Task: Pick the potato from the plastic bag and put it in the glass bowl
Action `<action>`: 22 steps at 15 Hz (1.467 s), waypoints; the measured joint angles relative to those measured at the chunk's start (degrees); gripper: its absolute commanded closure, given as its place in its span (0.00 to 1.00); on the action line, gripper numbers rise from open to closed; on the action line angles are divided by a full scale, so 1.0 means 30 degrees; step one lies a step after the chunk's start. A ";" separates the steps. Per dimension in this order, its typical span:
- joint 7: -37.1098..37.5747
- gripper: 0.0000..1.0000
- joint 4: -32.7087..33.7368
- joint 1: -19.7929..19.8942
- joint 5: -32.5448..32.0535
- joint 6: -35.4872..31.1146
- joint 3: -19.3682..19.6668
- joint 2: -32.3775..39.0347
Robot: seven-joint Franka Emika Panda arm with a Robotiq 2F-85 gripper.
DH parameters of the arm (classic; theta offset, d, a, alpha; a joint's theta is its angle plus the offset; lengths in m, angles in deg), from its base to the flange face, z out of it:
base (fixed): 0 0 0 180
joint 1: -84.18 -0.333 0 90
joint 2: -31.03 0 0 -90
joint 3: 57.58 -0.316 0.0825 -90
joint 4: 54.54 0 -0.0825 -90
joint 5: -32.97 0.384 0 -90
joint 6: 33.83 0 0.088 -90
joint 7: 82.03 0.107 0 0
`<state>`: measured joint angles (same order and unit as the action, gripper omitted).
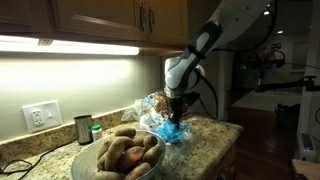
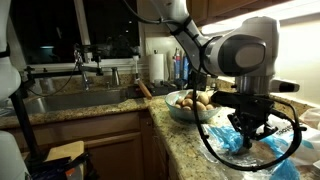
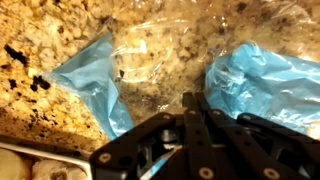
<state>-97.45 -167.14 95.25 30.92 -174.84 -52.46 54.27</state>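
The plastic bag (image 3: 150,60), crinkled and clear with bright blue patches, lies on the speckled granite counter; it shows in both exterior views (image 1: 165,128) (image 2: 240,143). No potato shows inside it. My gripper (image 3: 193,100) hangs just above the bag with its fingers pressed together and nothing visible between them; it shows in both exterior views (image 1: 177,116) (image 2: 250,132). The glass bowl (image 1: 88,163) stands beside the bag and holds several potatoes (image 1: 125,150). It also shows in an exterior view (image 2: 176,110), and its potatoes show at the bottom left of the wrist view (image 3: 30,168).
A small dark metal cup (image 1: 83,128) stands near the wall behind the bowl, beside a wall outlet (image 1: 40,115). A sink (image 2: 70,100) with a tap lies beyond the bowl. The counter edge (image 2: 175,150) runs close to the bag.
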 measured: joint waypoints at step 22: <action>-0.1904 0.93 0.1673 0.0091 0.0769 0.0715 -0.0738 0.1129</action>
<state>-103.16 -162.13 95.53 33.22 -172.69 -54.67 57.66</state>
